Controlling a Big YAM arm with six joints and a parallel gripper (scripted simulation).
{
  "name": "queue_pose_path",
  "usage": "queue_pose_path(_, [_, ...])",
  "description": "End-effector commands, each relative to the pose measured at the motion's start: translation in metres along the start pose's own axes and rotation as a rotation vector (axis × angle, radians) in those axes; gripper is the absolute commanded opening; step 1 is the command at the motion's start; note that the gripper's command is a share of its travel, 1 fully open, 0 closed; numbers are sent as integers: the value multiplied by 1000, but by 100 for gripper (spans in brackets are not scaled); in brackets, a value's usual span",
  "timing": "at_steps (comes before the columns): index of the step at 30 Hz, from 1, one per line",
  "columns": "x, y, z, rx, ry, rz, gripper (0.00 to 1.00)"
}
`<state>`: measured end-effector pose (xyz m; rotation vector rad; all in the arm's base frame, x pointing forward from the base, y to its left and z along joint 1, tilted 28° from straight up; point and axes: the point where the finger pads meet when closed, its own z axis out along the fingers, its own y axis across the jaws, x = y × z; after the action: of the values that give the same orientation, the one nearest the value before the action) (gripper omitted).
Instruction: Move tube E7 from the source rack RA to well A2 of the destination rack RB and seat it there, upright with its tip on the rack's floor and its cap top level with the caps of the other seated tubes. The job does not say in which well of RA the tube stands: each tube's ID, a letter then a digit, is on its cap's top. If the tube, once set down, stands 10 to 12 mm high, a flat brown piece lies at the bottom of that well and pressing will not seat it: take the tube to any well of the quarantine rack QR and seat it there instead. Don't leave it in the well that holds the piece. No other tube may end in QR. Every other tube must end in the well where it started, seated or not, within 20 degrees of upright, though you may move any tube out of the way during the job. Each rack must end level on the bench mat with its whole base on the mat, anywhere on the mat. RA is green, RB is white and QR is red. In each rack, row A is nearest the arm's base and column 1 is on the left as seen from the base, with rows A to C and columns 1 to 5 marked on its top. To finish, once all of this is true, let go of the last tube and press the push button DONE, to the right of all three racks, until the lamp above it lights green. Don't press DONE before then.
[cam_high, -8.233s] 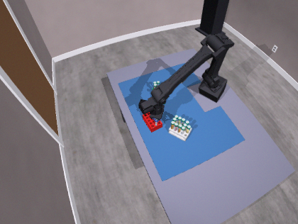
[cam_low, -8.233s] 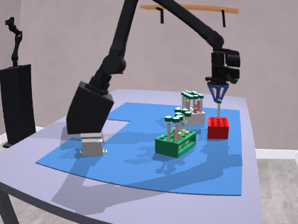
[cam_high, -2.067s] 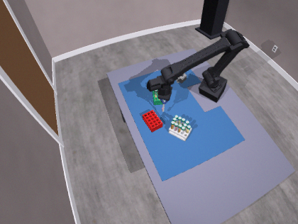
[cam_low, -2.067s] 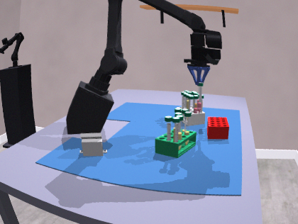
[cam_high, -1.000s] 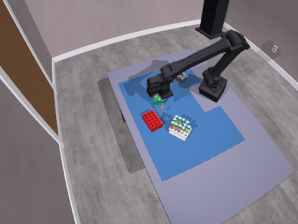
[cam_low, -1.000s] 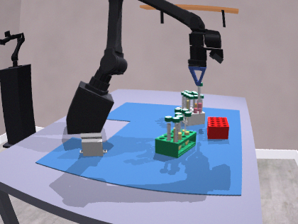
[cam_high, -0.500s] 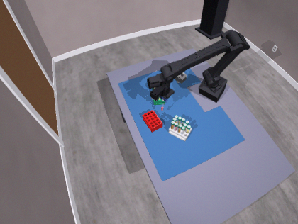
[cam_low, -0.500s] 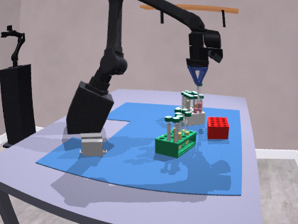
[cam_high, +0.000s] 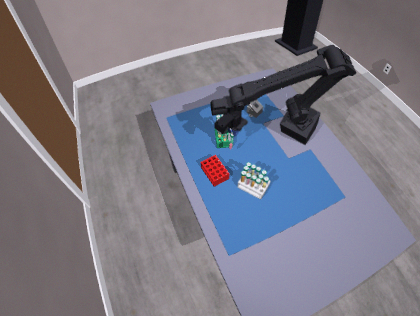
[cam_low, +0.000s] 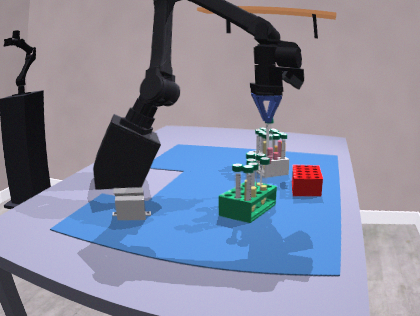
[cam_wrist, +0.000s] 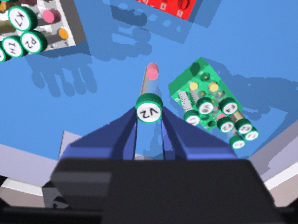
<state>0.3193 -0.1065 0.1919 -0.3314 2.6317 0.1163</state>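
Note:
My gripper is shut on a tube with a green-rimmed white cap that looks like it reads V2; its pink tip hangs high over the blue mat. In the side view the gripper holds the tube in line with the tops of the white rack's tubes. The green rack RA lies to the right below, with several capped tubes; it also shows in the top and exterior views. The white rack RB holds several tubes, two capped K7 and P2. I cannot make out an E7 cap.
The red rack QR stands empty beside RB. A grey button box sits near the arm's base. The blue mat has a cut-out corner by the base.

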Motion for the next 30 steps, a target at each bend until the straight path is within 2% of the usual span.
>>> queue_pose_path(1, [13, -5, -7, 17, -10, -22, 0])
queue_pose_path(14, [47, -19, -6, 13, -4, -20, 0])
queue_pose_path(22, [74, -31, 1, -7, 12, -8, 0])
queue_pose_path(30, [93, -39, 1, -8, 12, -7, 0])
